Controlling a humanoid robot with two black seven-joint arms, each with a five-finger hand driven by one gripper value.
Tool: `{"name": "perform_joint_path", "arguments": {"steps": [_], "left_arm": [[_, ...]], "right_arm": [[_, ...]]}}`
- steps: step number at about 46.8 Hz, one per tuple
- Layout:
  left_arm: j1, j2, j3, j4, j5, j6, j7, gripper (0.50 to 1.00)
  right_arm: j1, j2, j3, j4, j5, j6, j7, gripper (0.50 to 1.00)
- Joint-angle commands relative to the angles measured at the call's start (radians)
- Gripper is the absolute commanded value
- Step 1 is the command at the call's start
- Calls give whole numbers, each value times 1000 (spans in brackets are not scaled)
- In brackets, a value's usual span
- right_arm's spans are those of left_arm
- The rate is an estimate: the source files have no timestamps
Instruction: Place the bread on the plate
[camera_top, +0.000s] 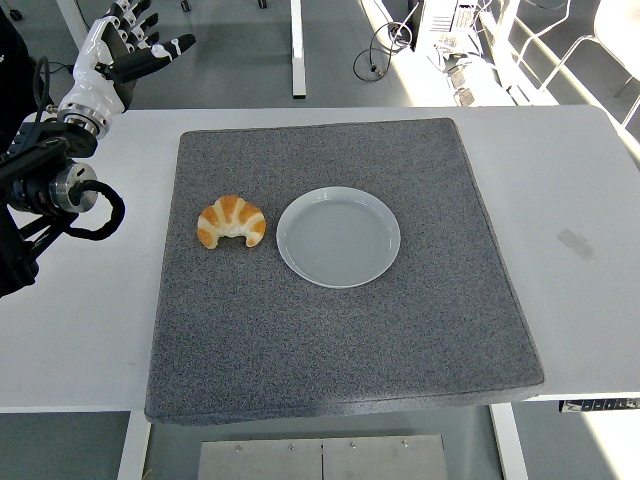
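A golden croissant (232, 221) lies on the grey mat (340, 340), just left of an empty pale plate (339, 236). The two sit close together but apart. My left hand (125, 52) is raised at the top left corner, beyond the table's far left edge, well up and left of the croissant. Its fingers are spread and hold nothing. The right arm is out of view.
The white table (570, 200) extends around the mat on both sides. Table legs and cables show on the floor behind the far edge. A small mark (578, 243) lies on the table at the right.
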Motion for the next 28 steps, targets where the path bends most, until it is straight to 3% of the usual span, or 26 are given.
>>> {"name": "perform_joint_path", "arguments": {"steps": [1,10,20,28], "left_arm": [[-29,13,49,-17,50,32,36,958],[-35,4,49,-18,218,100,151,958],[-50,19,101,-103,274,112,162,957],[-85,89,222,-253,321,183,162,957]], "right_arm": [[1,0,0,0,0,0,0,1000],[1,0,0,0,0,0,0,1000],[1,0,0,0,1,0,0,1000],[1,0,0,0,0,0,0,1000]]}}
